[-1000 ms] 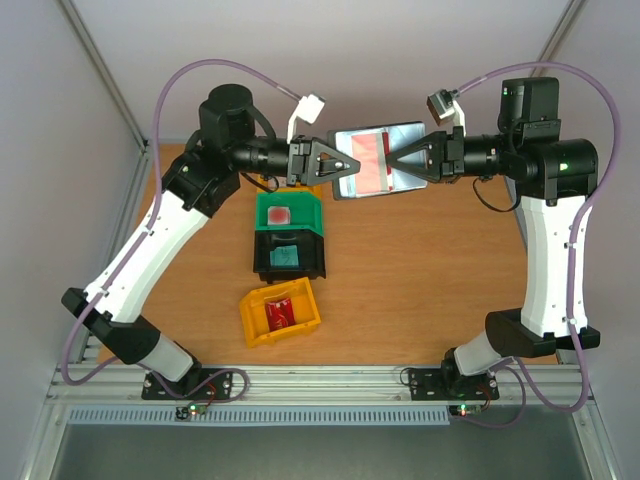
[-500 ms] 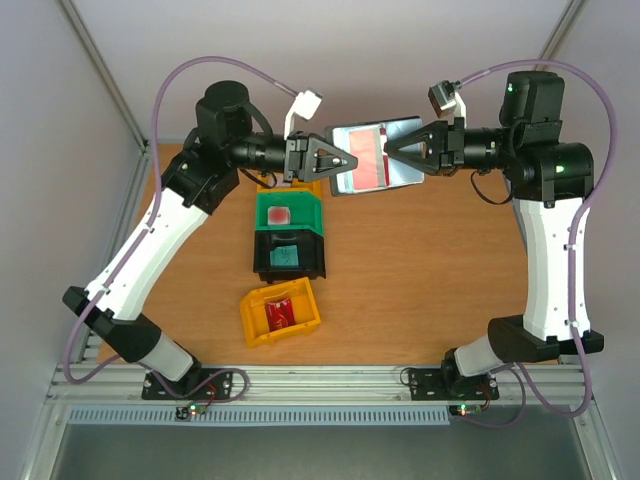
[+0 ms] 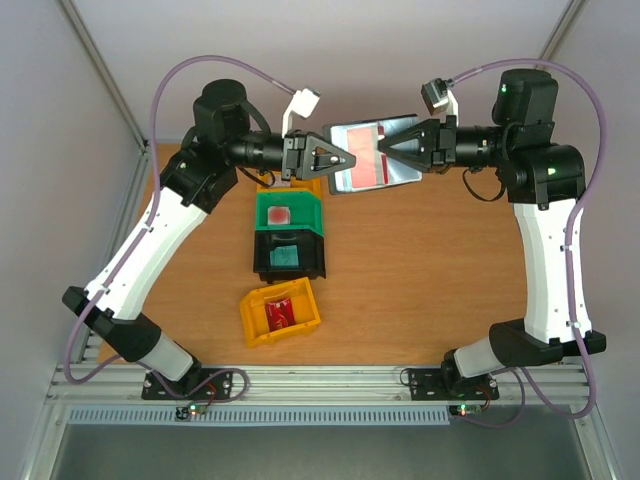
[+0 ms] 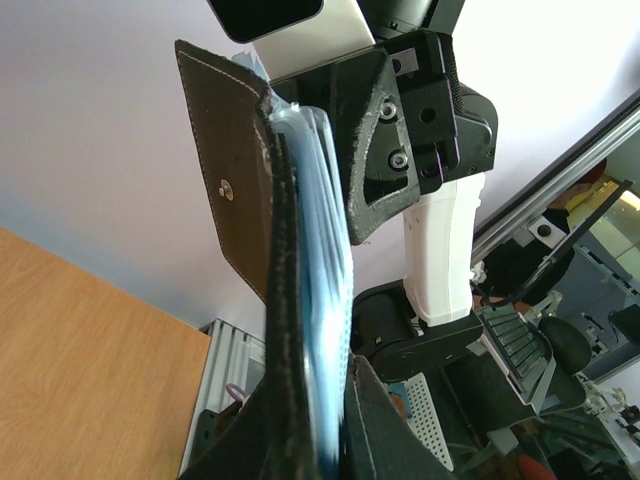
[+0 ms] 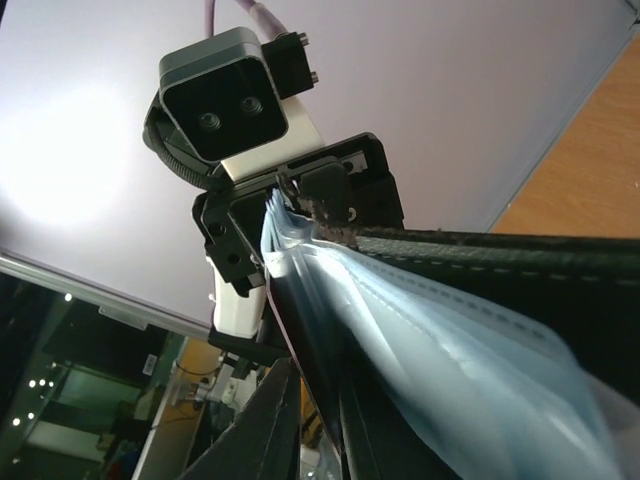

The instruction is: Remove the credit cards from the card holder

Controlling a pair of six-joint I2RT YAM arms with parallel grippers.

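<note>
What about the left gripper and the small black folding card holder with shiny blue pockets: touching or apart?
Touching. In the left wrist view the left gripper pinches the card holder between its fingers, no gap.

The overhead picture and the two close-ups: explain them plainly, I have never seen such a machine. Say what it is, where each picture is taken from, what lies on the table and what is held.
It is two robot arms bolted at the near edge of a wooden table. The overhead picture comes from a fixed camera above and behind them. Each close-up comes from a camera on one wrist, looking along its own fingers. On the table stand a green bin, a black bin and a yellow bin; a teal card lies in the black one. In the air, the left end effector clamps an open black card holder with a red card in a pocket. The right end effector has its fingertips at the pockets; whether it grips anything is not clear.
</note>
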